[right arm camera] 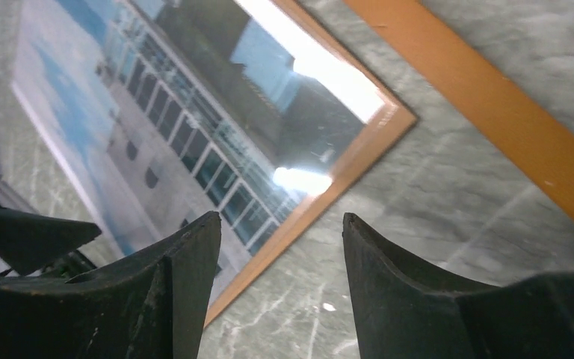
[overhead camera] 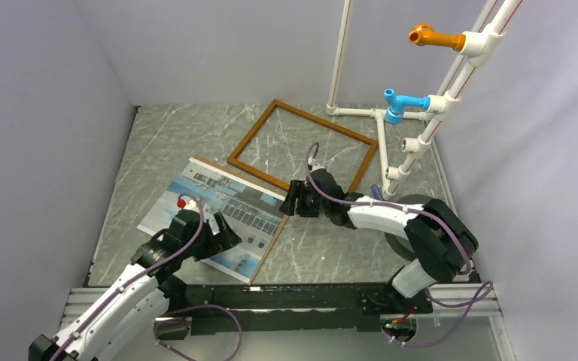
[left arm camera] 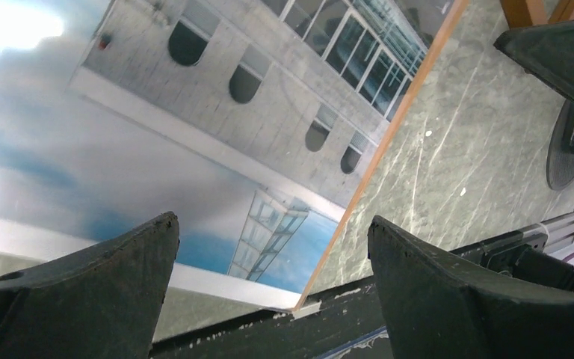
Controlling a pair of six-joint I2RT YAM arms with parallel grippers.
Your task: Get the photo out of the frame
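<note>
The photo (overhead camera: 211, 214), a building under blue sky with a light-brown board edge, lies flat on the table, left of centre. The empty reddish-brown frame (overhead camera: 301, 147) lies apart behind it, its near rail close to the photo's far corner. My left gripper (overhead camera: 224, 235) is open and empty, hovering over the photo's near corner (left arm camera: 194, 112); its jaws (left arm camera: 273, 239) stand wide apart. My right gripper (overhead camera: 296, 201) is open and empty, low over bare table beside the photo's right corner (right arm camera: 157, 127). The frame's rail (right arm camera: 493, 105) shows in the right wrist view.
A white pipe stand (overhead camera: 421, 113) with orange and blue fittings stands at the back right, just behind the frame. Grey walls close in the left, back and right. A black rail (overhead camera: 286, 297) runs along the near table edge. A dark round disc (left arm camera: 568, 149) lies by the right arm.
</note>
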